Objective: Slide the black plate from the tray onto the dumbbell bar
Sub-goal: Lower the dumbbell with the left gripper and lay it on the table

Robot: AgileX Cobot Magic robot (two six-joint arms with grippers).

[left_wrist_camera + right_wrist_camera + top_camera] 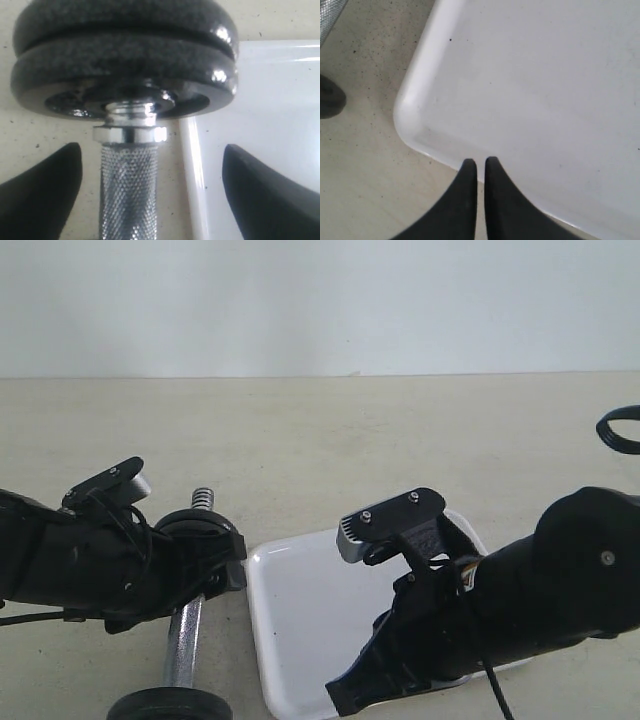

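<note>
Left gripper (pixel 150 150): fingers (pixel 45 190) spread wide, one on each side of the dumbbell bar, clear of it on both sides; nothing grasped.
Left arm (pixel 70 560): low over the table, reaching in from the left edge of the exterior view.
Dumbbell bar (pixel 129 195): lying on the table (pixel 400 440), knurled chrome middle between the left fingers, chrome collar just above the knurling, threaded tip poking out past the far discs.
Black plate (pixel 200 524): on the far end of the bar, off the tray, set face to face with a second black disc of the same look. Which of the pair is which, I cannot tell.
Near-end disc (pixel 165 705): black, on the bar's other end, at the bottom edge of the exterior view.
Tray (pixel 300 610): white, flat on the table just beside the bar, its left rim close to the stacked discs.
Right gripper (pixel 480 161): fingers clenched together with only a thin slit between them, nothing held; tips hang over the tray's rounded near corner.
Right arm (pixel 540 580): stretched across the tray from the right.
Black loop (pixel 620 428): at the right edge, well apart from the tray; too cropped to identify.
</note>
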